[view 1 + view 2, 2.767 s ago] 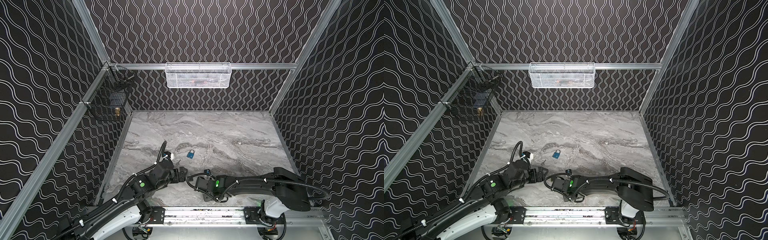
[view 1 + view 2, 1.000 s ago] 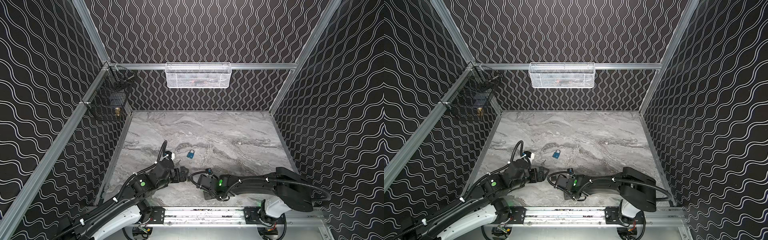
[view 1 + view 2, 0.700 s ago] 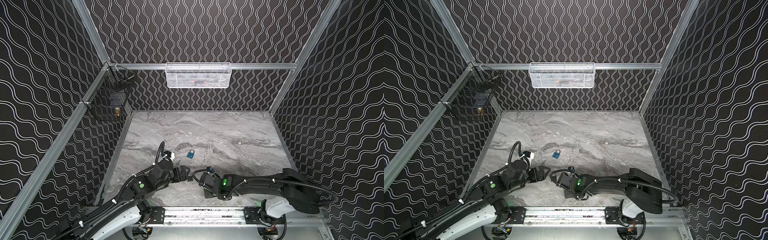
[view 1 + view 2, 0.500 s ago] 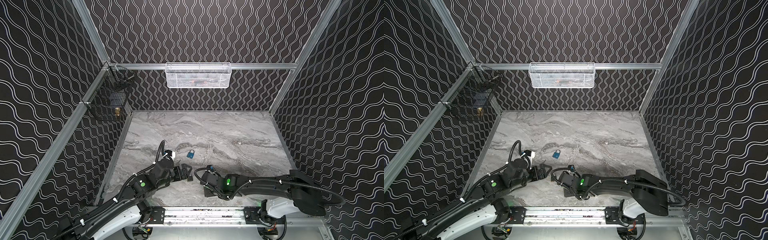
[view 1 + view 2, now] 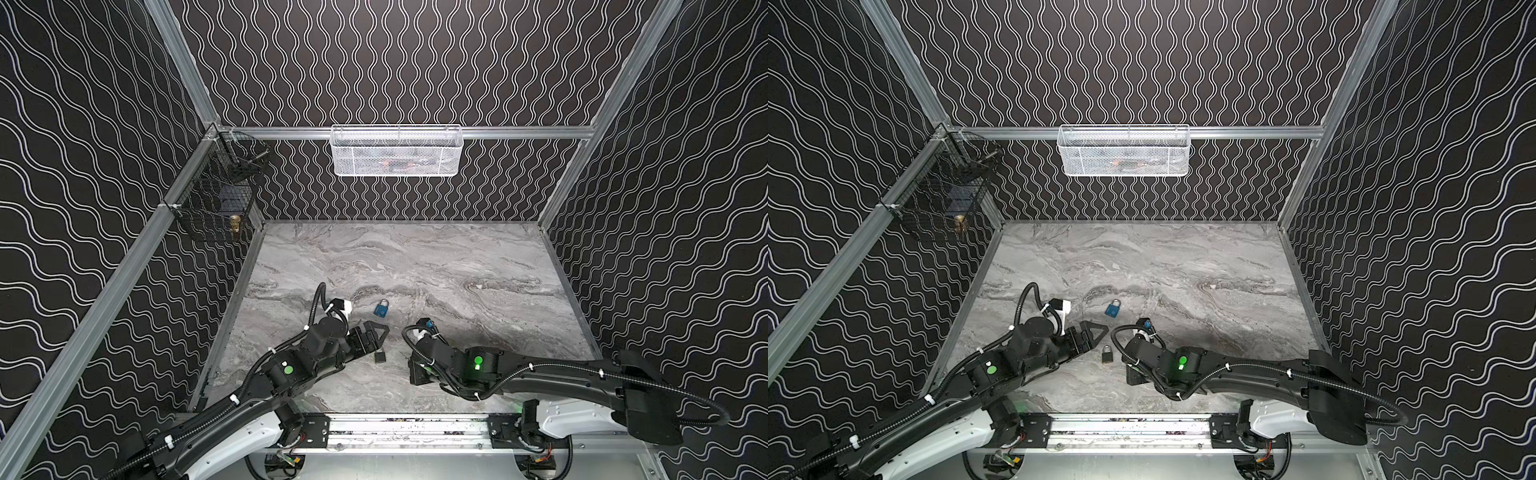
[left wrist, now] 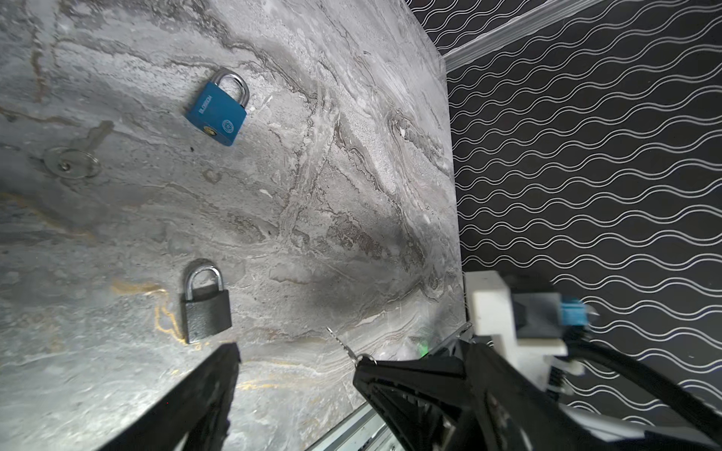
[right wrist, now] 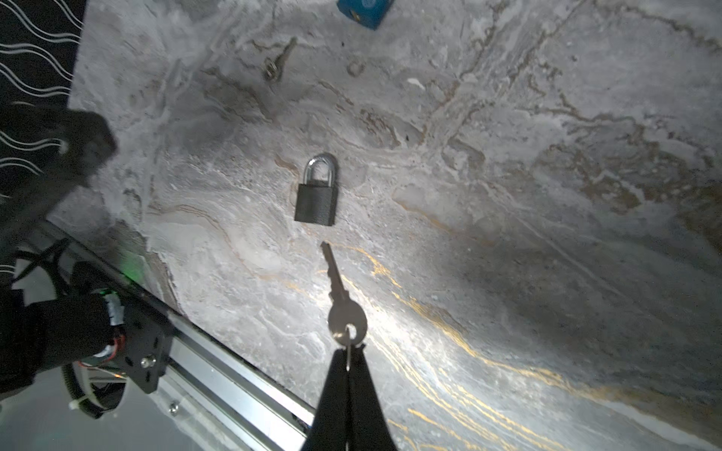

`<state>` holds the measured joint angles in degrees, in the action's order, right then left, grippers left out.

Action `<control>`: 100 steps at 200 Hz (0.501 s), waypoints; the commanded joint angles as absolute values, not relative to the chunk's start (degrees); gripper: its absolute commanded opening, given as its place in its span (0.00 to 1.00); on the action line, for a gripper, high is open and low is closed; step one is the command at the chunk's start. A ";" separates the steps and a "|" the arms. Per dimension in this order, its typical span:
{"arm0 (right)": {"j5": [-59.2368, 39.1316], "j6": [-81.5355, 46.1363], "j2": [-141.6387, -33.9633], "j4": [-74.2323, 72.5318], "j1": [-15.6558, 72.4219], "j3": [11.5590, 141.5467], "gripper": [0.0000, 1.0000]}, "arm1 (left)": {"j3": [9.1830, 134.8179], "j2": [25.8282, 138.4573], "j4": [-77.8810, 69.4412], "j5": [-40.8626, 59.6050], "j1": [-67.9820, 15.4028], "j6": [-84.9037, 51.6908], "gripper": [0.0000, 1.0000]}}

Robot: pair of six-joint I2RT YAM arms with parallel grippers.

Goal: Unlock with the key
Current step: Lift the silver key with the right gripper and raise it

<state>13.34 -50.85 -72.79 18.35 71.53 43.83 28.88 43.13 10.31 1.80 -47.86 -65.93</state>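
Roughly at 7 o'clock from the middle of the marble table (image 5: 457, 257), in both top views, the left gripper (image 6: 297, 357) sits well above the surface. Its jaws are spread wide and nothing is between them. Just off its fingertips, toward 4 o'clock, the black padlock (image 5: 379, 356) lies flat on the marble, touching neither arm. Its shackle is seated in the body and points toward 12 o'clock. Near it at 12 o'clock lies a blue padlock (image 5: 381, 308), also flat with its shackle closed. The left wrist view shows a second key (image 6: 74, 160) resting on the marble near that blue lock. At about 3 o'clock from the black padlock comes the right gripper (image 7: 347, 359), which the top views hide under its own wrist. The right wrist view shows its fingers pressed fully together, pinching the key (image 7: 342, 300) at the ring end. The blade sticks out past the fingertips and aims at the bottom face of the black padlock. The tip is close to the lock but clearly apart from it and not inserted.
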 commanded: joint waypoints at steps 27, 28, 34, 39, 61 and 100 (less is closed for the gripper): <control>17.96 -45.52 -69.71 12.05 71.51 44.45 0.00 | 29.15 46.60 3.20 3.06 -48.18 -69.68 0.81; 17.99 -45.43 -69.70 12.05 71.53 44.55 0.00 | 29.16 46.68 3.10 3.02 -48.21 -69.73 0.81; 18.31 -45.00 -69.69 11.96 71.50 44.97 0.00 | 29.11 47.23 2.23 3.12 -48.40 -70.12 0.79; 18.45 -44.49 -69.70 11.72 71.46 45.29 0.00 | 29.01 47.60 1.72 3.18 -48.55 -70.37 0.78; 18.33 -42.42 -69.85 9.46 71.53 46.22 0.00 | 28.74 48.69 -0.16 2.42 -49.20 -71.69 0.72; 17.38 -40.83 -71.05 6.23 71.49 46.56 0.00 | 29.09 50.26 -1.64 1.31 -50.61 -72.11 0.62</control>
<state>17.34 -42.76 -70.48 10.46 71.53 45.89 28.71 49.65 1.30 2.50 -50.15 -70.59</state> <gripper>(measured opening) 0.050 0.638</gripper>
